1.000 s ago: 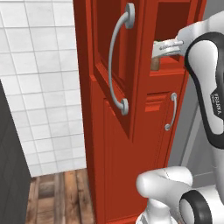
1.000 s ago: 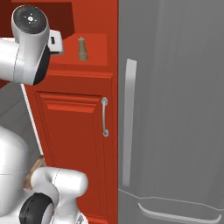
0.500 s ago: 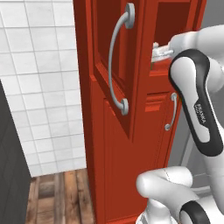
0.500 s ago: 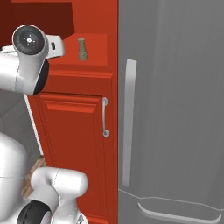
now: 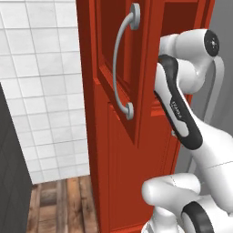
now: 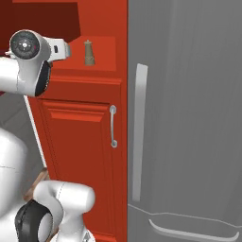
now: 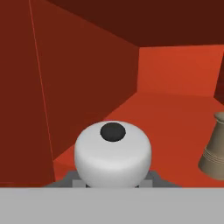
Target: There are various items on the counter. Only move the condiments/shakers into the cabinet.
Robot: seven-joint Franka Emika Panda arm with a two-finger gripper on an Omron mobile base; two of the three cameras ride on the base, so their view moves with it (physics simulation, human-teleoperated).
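Tool [image 7: 113, 181] seemingly clamped on the white-topped shaker [image 7: 113, 151] (fingers hidden), inside the cabinet [image 7: 87, 83], near the tan shaker [image 7: 215, 148].

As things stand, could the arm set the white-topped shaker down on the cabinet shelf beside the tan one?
Probably yes. The hand view looks into the open cabinet, with the white-topped shaker held over bare red shelf. The tan shaker stands off to one side, apart, and nothing else seems to block the way.
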